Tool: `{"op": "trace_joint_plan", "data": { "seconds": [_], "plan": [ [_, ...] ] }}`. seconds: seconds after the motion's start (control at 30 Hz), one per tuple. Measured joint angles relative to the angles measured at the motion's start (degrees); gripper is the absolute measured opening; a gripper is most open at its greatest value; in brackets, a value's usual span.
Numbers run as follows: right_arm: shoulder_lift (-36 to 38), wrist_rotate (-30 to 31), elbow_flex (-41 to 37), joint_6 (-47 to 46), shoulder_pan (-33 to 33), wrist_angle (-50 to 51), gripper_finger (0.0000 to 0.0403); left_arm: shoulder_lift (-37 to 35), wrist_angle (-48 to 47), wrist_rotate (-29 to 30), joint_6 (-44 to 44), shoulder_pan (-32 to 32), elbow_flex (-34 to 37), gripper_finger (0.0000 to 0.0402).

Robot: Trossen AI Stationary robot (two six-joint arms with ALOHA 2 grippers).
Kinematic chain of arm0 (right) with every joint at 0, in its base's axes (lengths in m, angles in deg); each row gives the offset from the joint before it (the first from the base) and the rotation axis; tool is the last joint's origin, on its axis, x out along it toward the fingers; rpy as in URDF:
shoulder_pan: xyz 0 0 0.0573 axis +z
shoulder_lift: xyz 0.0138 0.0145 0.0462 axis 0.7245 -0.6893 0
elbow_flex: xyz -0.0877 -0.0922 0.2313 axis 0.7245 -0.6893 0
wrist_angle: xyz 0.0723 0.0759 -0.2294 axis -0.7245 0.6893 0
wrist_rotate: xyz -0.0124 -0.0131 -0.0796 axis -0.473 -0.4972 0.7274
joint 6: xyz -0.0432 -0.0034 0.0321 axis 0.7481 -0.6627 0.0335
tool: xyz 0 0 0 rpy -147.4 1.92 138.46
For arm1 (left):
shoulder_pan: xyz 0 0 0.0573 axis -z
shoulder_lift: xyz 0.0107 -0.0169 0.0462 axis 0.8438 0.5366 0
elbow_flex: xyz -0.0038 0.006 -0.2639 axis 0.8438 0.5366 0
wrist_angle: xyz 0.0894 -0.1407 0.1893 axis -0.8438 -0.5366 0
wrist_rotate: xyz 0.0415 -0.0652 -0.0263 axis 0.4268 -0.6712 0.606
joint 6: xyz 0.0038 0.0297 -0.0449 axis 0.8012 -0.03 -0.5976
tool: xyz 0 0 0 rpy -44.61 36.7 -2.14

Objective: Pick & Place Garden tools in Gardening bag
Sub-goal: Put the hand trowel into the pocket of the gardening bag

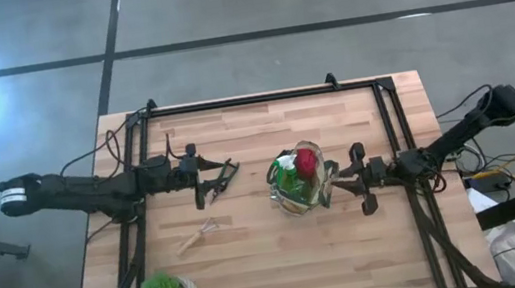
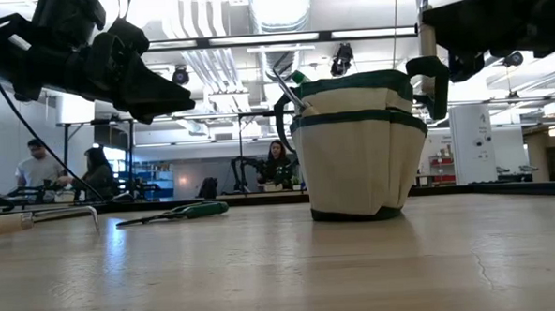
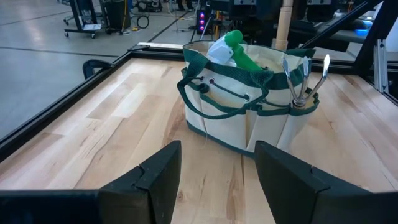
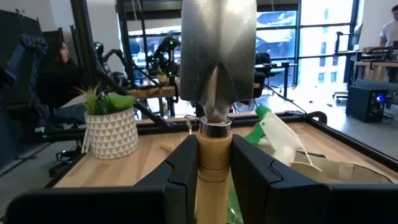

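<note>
— What's the right gripper (image 4: 214, 163) doing?

— I see it pinching the trowel (image 4: 217, 68) by its wooden handle, blade up, over the gardening bag (image 1: 300, 180) (mid-table).

— And the left?

— My left gripper (image 3: 217, 180) hangs half open, holding nothing, near the pruners (image 1: 219, 179). Probably a fork (image 3: 303, 78) in the bag's pocket. Another tool (image 1: 198, 235) lies on the wooden table (image 1: 253, 256); people sit beyond.

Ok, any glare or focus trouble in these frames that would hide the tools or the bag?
High view: strong glare in the upper left corner, on the floor, clear of the table. Low view: bright ceiling lights behind the bag; both arms show as dark shapes. Right wrist view: the trowel, held in the right gripper, fills the centre and hides much behind it. Left wrist view: bag evenly lit.
</note>
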Motion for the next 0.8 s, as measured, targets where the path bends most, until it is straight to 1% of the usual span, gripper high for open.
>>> {"op": "trace_joint_plan", "data": {
  "seconds": [0.2, 0.53, 0.8],
  "plan": [
    [-2.9, 0.3, 1.6, 0.2, 0.0, -1.2, 0.0069, 0.0, 0.0, 0.0, 0.0, 0.0, 0.0, 0.0207],
    [-10.2, 2.1, 5.2, 0.2, 0.0, -0.9, 0.0069, 0.0, 0.0, 0.0, 0.0, 0.0, 0.0, 0.0207],
    [-13.4, 3.2, 6.7, -0.7, 0.1, -1.3, 0.0069, 0.0, 0.0, 0.0, 0.0, 0.0, 0.0, 0.0207]
  ]
}}
